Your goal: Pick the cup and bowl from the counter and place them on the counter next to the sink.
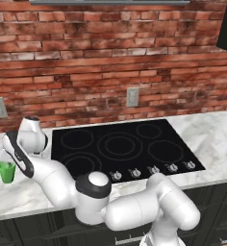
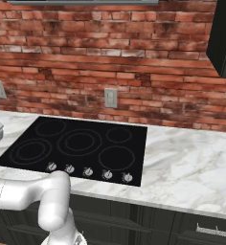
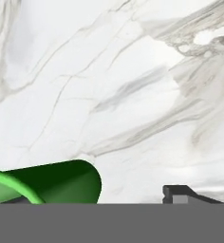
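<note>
The green cup [image 1: 6, 172] stands upright on the white marble counter [image 1: 216, 139], left of the cooktop. My arm reaches low and far to the left, and the gripper [image 1: 9, 162] hangs right beside the cup. In the hand view the cup [image 3: 52, 184] lies at the bottom left. One dark fingertip [image 3: 179, 194] rises to its right, with a strip of bare marble between it and the cup. The other fingertip shows in part inside the cup's rim. The jaws stand wide apart and touch nothing that I can see. The bowl and the sink are out of view.
A black glass cooktop [image 1: 122, 146] with a row of knobs [image 1: 154, 169] fills the middle of the counter. A brick wall with an outlet [image 1: 132, 96] closes the back. A broad stretch of marble [image 2: 191, 162] lies right of the cooktop.
</note>
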